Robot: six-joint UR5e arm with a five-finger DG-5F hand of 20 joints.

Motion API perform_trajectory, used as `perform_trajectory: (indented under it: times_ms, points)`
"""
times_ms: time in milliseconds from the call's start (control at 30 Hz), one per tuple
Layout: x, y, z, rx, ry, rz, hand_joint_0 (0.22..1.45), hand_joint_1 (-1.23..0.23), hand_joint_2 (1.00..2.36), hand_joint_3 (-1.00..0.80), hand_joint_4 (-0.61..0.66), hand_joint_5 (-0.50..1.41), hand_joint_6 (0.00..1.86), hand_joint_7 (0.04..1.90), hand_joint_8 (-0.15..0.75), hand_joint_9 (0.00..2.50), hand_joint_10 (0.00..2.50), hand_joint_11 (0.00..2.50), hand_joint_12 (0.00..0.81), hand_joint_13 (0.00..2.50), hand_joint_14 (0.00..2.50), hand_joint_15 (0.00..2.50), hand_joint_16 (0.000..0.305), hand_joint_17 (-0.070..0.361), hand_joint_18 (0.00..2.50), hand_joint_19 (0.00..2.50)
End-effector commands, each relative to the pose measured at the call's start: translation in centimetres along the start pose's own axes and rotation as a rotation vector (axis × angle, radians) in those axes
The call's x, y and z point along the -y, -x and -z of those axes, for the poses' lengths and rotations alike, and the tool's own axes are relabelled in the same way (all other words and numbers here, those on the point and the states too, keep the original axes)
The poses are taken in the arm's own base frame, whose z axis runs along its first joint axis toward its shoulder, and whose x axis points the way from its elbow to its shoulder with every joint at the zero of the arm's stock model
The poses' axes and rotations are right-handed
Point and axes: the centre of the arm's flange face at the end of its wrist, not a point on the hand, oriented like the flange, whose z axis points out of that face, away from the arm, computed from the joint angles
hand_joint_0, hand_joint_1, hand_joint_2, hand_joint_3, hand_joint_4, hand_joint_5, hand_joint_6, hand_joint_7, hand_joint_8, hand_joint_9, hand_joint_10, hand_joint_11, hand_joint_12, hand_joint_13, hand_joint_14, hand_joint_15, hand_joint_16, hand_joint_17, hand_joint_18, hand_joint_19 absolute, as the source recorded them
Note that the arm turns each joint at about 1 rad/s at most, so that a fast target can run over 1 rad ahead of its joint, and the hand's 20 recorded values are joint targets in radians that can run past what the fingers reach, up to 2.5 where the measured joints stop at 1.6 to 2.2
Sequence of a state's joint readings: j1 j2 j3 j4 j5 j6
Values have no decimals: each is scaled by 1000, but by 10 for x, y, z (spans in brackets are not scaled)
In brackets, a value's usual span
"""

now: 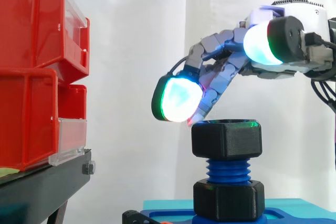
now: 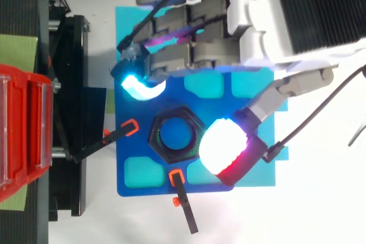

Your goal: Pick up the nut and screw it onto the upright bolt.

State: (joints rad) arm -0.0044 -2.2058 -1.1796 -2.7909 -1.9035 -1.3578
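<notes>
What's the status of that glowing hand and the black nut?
Hand open, fingertips just above the nut. Nut sits atop the upright blue bolt, thread showing below. Nothing between hand and nut.

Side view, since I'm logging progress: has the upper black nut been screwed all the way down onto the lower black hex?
No: bare blue thread of the bolt shows between the upper nut and the lower black hex.
</notes>
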Motion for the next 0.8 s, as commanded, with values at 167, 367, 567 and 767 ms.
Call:
perform_trajectory:
  times_ms: [167, 367, 567, 767]
  points:
    - [-12, -16, -2, -4, 2, -21, 484, -114, 1000, -500, 187, -108, 502, 732, 204, 845, 0, 0, 211, 600, 0, 0, 26, 58, 284, 0]
    - [-12, -18, -2, -9, 1, -24, 489, -124, 1000, -500, 190, -96, 503, 795, 211, 851, 0, 0, 212, 605, 0, 0, 26, 58, 284, 0]
    - [-12, -18, -2, -9, 1, -23, 499, -146, 1000, -500, 229, -67, 504, 1000, 221, 874, 0, 0, 209, 630, 0, 0, 23, 53, 307, 0]
    - [-7, -18, 2, -14, -8, -24, 509, -180, 1000, -500, 187, -40, 505, 1244, 238, 939, 0, 0, 198, 683, 0, 0, 21, 48, 349, 0]
